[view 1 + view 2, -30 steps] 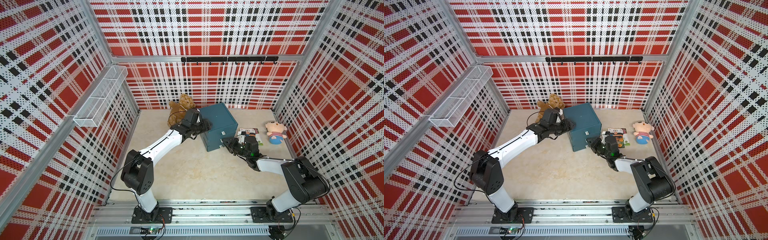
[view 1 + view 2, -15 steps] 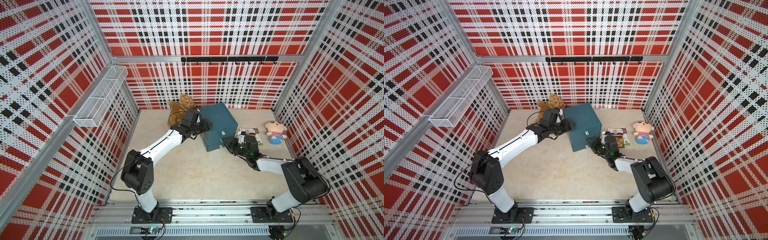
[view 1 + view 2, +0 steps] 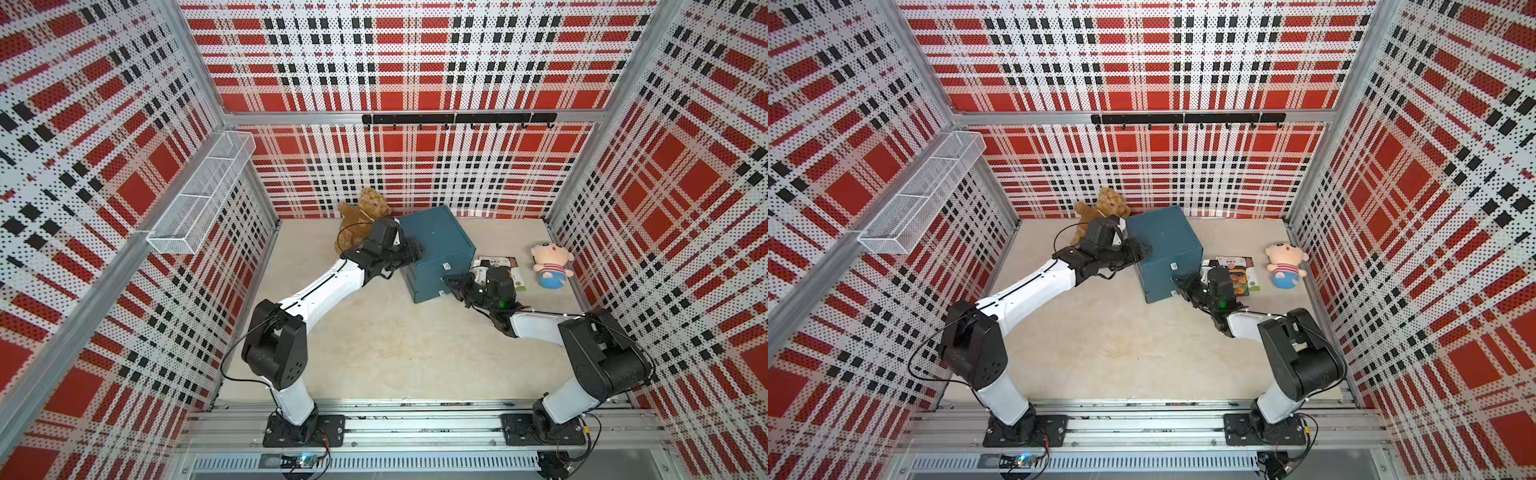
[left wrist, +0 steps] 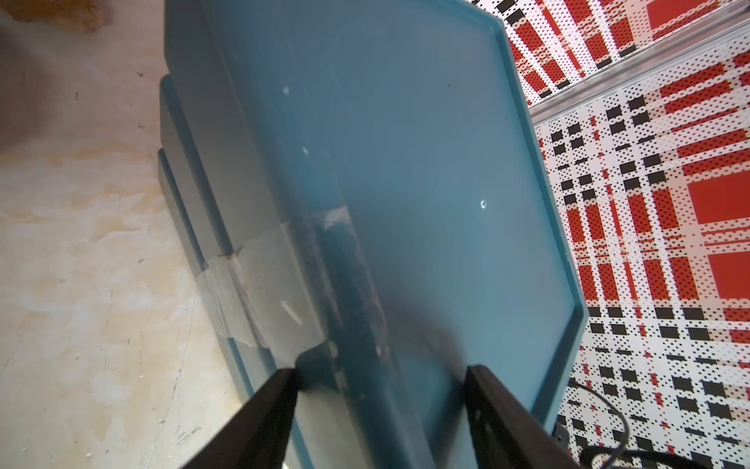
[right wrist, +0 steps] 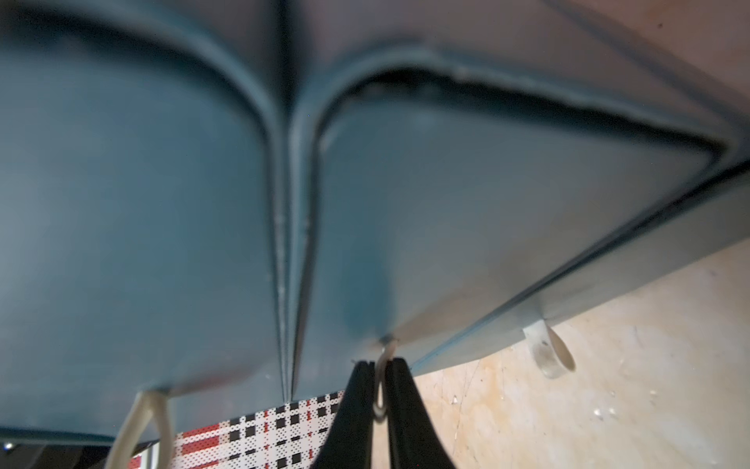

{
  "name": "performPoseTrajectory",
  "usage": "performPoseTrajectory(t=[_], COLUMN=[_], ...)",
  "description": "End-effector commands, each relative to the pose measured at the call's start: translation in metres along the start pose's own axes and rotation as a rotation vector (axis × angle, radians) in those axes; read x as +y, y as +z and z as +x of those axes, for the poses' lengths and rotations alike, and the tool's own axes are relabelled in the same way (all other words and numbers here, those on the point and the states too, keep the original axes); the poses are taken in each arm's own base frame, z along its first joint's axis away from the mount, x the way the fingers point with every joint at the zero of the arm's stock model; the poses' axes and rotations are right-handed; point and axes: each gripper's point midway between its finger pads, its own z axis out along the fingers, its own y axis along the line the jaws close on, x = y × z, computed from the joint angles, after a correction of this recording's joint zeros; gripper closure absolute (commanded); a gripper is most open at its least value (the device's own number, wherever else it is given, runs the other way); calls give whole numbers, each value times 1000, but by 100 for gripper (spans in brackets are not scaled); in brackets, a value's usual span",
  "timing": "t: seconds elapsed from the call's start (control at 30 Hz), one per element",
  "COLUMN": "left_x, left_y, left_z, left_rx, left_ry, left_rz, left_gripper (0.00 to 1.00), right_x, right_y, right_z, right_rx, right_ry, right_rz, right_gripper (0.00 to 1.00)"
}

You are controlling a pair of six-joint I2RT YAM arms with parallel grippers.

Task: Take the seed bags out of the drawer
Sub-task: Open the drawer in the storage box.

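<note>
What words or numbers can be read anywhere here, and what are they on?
On the seed bags: printed labels, too small and blurred to read.
On the cabinet, pull loop, teddy, doll: no writing shows.
Nothing legible anywhere.

One teal cabinet (image 3: 436,249) with three drawer fronts (image 5: 121,203) and three loops, one loop (image 5: 381,377) between the right jaws. Two plush toys: bear (image 3: 365,212), doll (image 3: 550,266). One wire basket (image 3: 203,191). The seed bags (image 3: 1241,272) beyond the right jaws overlap; count unclear.
</note>
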Motion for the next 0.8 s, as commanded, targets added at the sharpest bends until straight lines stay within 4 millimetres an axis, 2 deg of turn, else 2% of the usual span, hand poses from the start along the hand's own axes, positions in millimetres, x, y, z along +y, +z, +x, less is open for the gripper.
performPoseTrajectory(t=[0.0,0.07,0.37,0.77], left_x=[49,50,52,51], left_y=[18,17,18,17], left_z=[52,52,55,54], left_rx=[177,176,184,182], left_ry=[-16,-17,-15,-12], left_rz=[-151,-152,-154,-153], left_gripper=[30,30,30,30], right_x=[9,7,3,-29], right_y=[2,-1,-30,-82], right_z=[2,4,25,65], right_rx=[13,17,75,150], right_ry=[-12,-10,-45,-29], right_rz=[-28,-25,43,128], right_gripper=[97,100,100,100])
